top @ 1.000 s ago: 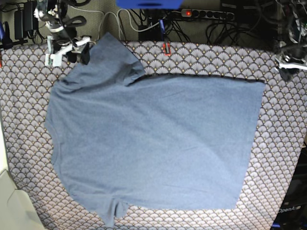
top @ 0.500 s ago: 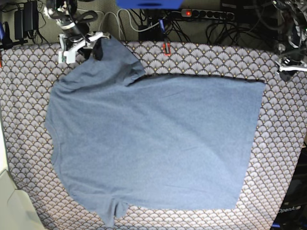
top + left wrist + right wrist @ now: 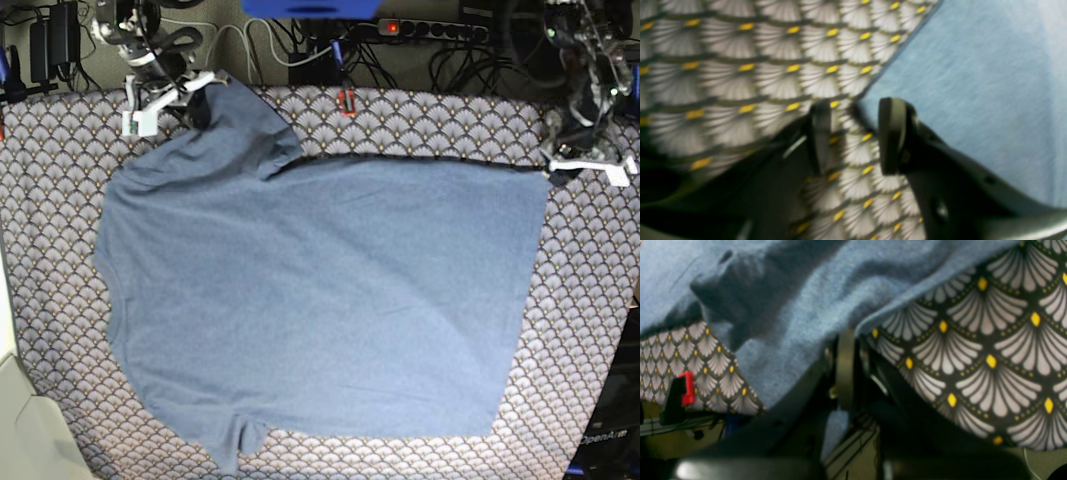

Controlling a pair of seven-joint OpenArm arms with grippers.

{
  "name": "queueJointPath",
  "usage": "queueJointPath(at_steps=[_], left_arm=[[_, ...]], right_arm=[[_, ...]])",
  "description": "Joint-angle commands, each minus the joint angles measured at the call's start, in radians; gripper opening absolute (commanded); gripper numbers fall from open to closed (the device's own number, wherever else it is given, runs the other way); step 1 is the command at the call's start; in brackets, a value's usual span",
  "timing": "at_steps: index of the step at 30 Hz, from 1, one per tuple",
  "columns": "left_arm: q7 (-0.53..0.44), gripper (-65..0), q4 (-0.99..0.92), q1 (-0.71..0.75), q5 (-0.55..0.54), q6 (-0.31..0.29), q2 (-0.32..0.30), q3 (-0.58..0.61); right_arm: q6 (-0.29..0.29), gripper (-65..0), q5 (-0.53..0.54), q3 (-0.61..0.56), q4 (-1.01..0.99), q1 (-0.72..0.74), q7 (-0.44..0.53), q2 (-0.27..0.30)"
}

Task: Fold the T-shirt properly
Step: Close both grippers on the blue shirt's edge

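The T-shirt point(image 3: 320, 300) lies spread flat, plain side up, over most of the scallop-patterned tablecloth point(image 3: 590, 330), its hem toward the left arm's side and its sleeves toward the right arm's side.

Right gripper point(image 3: 848, 340): jaws drawn together and clamped on the T-shirt. In the right wrist view the blue fabric runs down between the two fingers, with the sleeve edge bunched and folded directly ahead of the tips. The tablecloth shows to either side of the fingers, and a red-and-black clip point(image 3: 683, 391) sits on the cloth edge well off to one side. In the base view this gripper point(image 3: 195, 95) sits partway along the outer edge of the far sleeve, touching it.

Left gripper point(image 3: 853, 133): jaws apart, holding nothing. In the left wrist view tablecloth and the corner of the T-shirt's hem show between the fingers. The corner of the T-shirt's hem lies just ahead of the tips, and the shirt's body spreads beyond the outer finger. This view is blurred. In the base view the gripper point(image 3: 560, 165) stands just beside the far hem corner; contact cannot be determined.
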Motion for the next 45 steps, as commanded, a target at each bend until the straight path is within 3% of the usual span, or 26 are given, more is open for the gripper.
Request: queueJointPath(at_steps=[1,10,16,26,39,41,44,45], left_arm=[[-0.013,-41.2,0.003,-0.009,-0.006,-0.005,-0.011,-0.004],[-0.014,-41.2,-0.089,-0.060,-0.006,-0.005,-0.008,0.002],[-0.066,-41.2,-0.149,-0.071,-0.006,-0.005,-0.008,0.026],[-0.059,-41.2,-0.116,-0.029,-0.017,-0.005,-0.008,0.089],[-0.066,-42.0,-0.112,-0.022,-0.014,-0.005,-0.008,0.088],[-0.068,-46.7,-0.112,-0.029,-0.016,-0.005,-0.008,0.086],[-0.068,-63.5,-0.114,-0.049,-0.014,-0.005,-0.008,0.088],[-0.068,-65.0,-0.114,-0.049,-0.017,-0.005,-0.008,0.088]], right_arm=[[-0.010,-65.0,-0.025,-0.005,-0.007,-0.011,-0.062,0.011],[-0.010,-65.0,-0.025,-0.005,-0.007,-0.011,-0.062,0.038],[-0.010,-65.0,-0.025,-0.005,-0.007,-0.011,-0.062,0.040],[-0.010,-65.0,-0.025,-0.005,-0.006,-0.011,-0.062,0.040],[-0.010,-65.0,-0.025,-0.005,-0.004,-0.009,-0.062,0.040],[-0.010,-65.0,-0.025,-0.005,-0.006,0.001,-0.062,0.041],[-0.010,-65.0,-0.026,-0.005,-0.006,0.004,-0.062,0.041],[-0.010,-65.0,-0.026,-0.005,-0.002,0.004,-0.062,0.045]])
